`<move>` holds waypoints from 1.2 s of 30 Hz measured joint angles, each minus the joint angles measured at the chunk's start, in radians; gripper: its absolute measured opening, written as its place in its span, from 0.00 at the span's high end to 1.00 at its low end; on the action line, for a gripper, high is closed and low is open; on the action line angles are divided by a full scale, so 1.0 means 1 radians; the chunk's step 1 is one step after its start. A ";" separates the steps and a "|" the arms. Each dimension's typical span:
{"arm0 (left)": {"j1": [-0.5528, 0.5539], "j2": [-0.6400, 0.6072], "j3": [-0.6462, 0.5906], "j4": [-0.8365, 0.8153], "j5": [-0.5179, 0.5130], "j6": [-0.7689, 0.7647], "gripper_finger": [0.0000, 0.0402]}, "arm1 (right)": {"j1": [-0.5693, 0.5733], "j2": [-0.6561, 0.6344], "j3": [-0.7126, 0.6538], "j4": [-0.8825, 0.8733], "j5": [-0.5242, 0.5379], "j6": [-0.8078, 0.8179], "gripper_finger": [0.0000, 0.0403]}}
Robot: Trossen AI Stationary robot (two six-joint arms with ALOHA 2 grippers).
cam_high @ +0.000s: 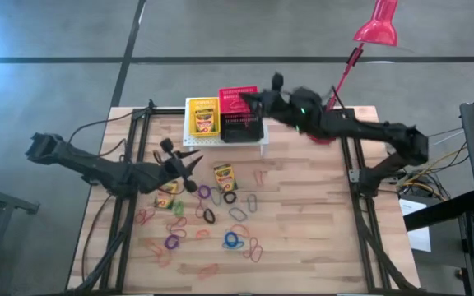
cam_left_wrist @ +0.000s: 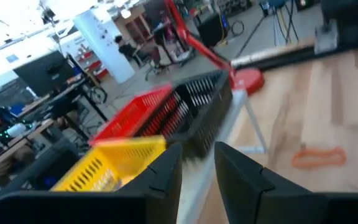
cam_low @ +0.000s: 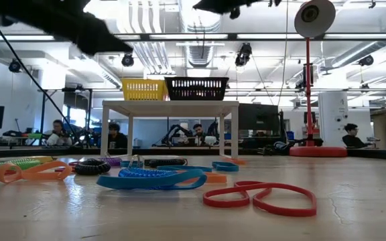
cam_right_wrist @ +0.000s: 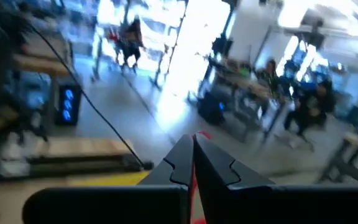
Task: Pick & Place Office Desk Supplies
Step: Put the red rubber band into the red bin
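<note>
Reaching arms: the left gripper (cam_high: 189,164) hangs over the table's left-middle part, the right gripper (cam_high: 276,81) is up over the baskets at the far edge.
Left pincer: fingers (cam_left_wrist: 160,171) stand a narrow gap apart with nothing seen between them.
Right pincer: fingers (cam_right_wrist: 180,163) pressed together; a thin red strip shows at their tips, and whether it is held cannot be told.
Baskets: the yellow basket (cam_high: 203,117), red basket (cam_high: 237,95) and black basket (cam_high: 242,127) sit together on the white stand (cam_high: 263,145) at the far middle of the table.
Crayon boxes: one crayon box in the yellow basket (cam_high: 204,120); a second crayon box (cam_high: 224,176) lies on the wood just right of the left gripper; a third crayon box (cam_high: 169,196) lies below that gripper.
Elastic loops: scattered over the near middle of the table, among them a blue loop (cam_low: 151,179), a red loop (cam_low: 260,196), an orange loop (cam_low: 23,170) and a purple loop (cam_high: 172,242).
Lamp: the red desk lamp (cam_high: 376,25) stands at the far right corner.
Room: people (cam_low: 116,136) sit at desks beyond the table.
</note>
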 joint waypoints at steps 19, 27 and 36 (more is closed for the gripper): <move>0.013 -0.304 0.110 -0.272 -0.005 -0.032 0.76 | -0.209 0.295 0.379 -0.463 0.000 -0.194 0.98; 0.050 -0.384 0.107 -0.343 -0.004 -0.031 0.76 | -0.207 0.291 0.368 -0.486 0.000 -0.206 0.98; 0.059 -0.382 0.102 -0.416 -0.001 -0.037 0.76 | -0.158 0.238 0.381 -0.513 0.078 -0.229 0.98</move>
